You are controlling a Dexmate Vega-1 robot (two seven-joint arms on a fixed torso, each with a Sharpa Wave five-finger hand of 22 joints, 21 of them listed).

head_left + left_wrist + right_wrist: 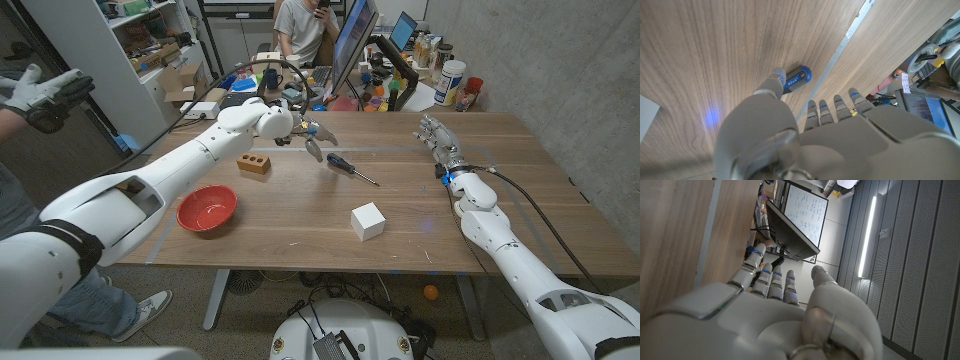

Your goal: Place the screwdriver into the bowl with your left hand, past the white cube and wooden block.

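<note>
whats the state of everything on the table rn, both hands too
screwdriver: lying flat on the table, not gripped
left hand: above the screwdriver's handle, fingers apart, holding nothing
right hand: at the table's far right, fingers extended, holding nothing
red bowl: upright, nothing in it
white cube: sitting on the table, untouched
wooden block: sitting on the table, untouched

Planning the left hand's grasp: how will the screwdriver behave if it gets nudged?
The screwdriver lies flat; its rounded handle would probably roll sideways. Likely rigid, with a thin metal shaft. The left hand hovers open beside it.
</note>
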